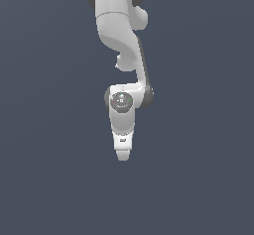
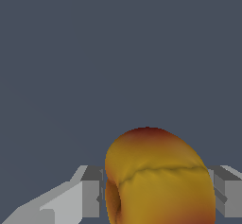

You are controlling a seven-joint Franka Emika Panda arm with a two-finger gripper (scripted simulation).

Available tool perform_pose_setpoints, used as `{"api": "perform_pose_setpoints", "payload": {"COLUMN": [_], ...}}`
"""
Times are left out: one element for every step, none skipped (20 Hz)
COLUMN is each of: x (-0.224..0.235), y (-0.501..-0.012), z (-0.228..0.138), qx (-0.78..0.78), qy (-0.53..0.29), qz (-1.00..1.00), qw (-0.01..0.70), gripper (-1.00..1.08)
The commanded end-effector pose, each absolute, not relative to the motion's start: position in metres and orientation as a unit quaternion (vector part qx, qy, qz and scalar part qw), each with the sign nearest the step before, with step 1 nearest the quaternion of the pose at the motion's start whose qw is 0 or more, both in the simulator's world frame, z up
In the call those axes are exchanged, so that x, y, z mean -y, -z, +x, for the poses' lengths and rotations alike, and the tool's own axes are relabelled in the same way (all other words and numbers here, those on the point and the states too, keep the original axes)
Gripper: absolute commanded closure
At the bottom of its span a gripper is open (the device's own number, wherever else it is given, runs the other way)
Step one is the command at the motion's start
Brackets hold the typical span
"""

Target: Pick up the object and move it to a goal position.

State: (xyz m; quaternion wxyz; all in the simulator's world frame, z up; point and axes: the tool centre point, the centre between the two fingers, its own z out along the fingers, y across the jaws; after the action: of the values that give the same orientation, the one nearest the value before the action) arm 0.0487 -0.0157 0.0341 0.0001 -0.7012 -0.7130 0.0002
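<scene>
In the wrist view the ball (image 2: 158,176), orange-yellow with a dark red top, sits between my two grey fingers (image 2: 90,192). The pads stand on both of its sides. My gripper (image 2: 158,192) is open around the ball. In the exterior view the white arm hangs down from the top middle, and the gripper (image 1: 123,154) points downward at the centre of the picture. The ball is hidden behind the hand in that view.
A plain dark grey-blue surface (image 1: 198,179) fills both views. No other objects, containers or edges show.
</scene>
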Motion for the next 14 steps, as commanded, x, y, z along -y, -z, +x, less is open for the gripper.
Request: {"api": "perform_pose_setpoints", "payload": {"x": [0.016,0.016,0.016,0.016,0.016,0.016,0.016,0.016,0.016,0.016,0.015,0.014,0.013,0.012], "y": [-0.034,-0.034,-0.034,-0.034,-0.034,-0.034,-0.034,-0.034,-0.035,-0.036,-0.038,-0.04,-0.043,-0.047], "z": [0.049,0.049,0.049,0.049,0.049,0.049,0.049,0.049,0.049,0.049,0.05,0.05,0.051,0.051], "qx": [0.713,0.713,0.713,0.713,0.713,0.713,0.713,0.713,0.713,0.713,0.713,0.713,0.713,0.713], "qy": [0.0,0.0,0.0,0.0,0.0,0.0,0.0,0.0,0.0,0.0,0.0,0.0,0.0,0.0], "qz": [-0.701,-0.701,-0.701,-0.701,-0.701,-0.701,-0.701,-0.701,-0.701,-0.701,-0.701,-0.701,-0.701,-0.701], "qw": [0.0,0.0,0.0,0.0,0.0,0.0,0.0,0.0,0.0,0.0,0.0,0.0,0.0,0.0], "gripper": [1.08,1.08,1.08,1.08,1.08,1.08,1.08,1.08,1.08,1.08,1.08,1.08,1.08,1.08]}}
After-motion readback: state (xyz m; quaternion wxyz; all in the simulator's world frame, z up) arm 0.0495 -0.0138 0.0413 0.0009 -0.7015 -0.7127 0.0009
